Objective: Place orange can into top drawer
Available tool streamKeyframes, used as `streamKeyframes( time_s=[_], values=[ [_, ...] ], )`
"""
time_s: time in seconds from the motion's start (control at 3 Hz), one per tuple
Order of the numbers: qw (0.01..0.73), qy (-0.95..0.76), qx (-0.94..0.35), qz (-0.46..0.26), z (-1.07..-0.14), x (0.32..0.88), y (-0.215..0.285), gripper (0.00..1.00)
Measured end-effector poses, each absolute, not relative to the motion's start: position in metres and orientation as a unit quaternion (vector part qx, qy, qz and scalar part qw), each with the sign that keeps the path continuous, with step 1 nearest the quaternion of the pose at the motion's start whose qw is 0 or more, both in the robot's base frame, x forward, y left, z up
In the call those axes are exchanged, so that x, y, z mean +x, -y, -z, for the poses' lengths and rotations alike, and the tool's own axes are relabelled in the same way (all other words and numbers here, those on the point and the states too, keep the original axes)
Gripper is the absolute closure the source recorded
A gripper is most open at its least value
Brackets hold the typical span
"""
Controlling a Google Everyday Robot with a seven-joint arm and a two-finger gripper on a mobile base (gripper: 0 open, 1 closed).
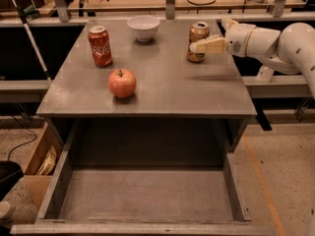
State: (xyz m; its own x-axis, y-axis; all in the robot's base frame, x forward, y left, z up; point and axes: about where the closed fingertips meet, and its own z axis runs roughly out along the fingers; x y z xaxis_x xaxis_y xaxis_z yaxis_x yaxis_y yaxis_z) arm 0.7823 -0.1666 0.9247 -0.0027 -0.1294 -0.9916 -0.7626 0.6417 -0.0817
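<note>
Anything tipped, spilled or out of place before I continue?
Nothing stands out. The orange can, red can, bowl and apple stand upright; the top drawer is open; the gripper is at the orange can.

A red can (100, 45) standing at the back left of the bench (162, 87) carries white Coca-Cola script running across its side, the only brand that can be read. The orange can (198, 32) at the back right shows pale swirls too small to read as words. The claw (201, 46) reaches in from the right, in front of this can.
</note>
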Motion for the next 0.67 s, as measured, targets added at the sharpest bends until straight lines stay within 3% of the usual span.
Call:
streamKeyframes(
  time_s=[0.33, 0.67],
  values=[
    [0.617, -0.655, -0.328, -0.289, -0.914, 0.798, 0.152, 0.00],
    [0.617, -0.644, -0.324, -0.316, -0.904, 0.812, 0.133, 0.08]
  ],
)
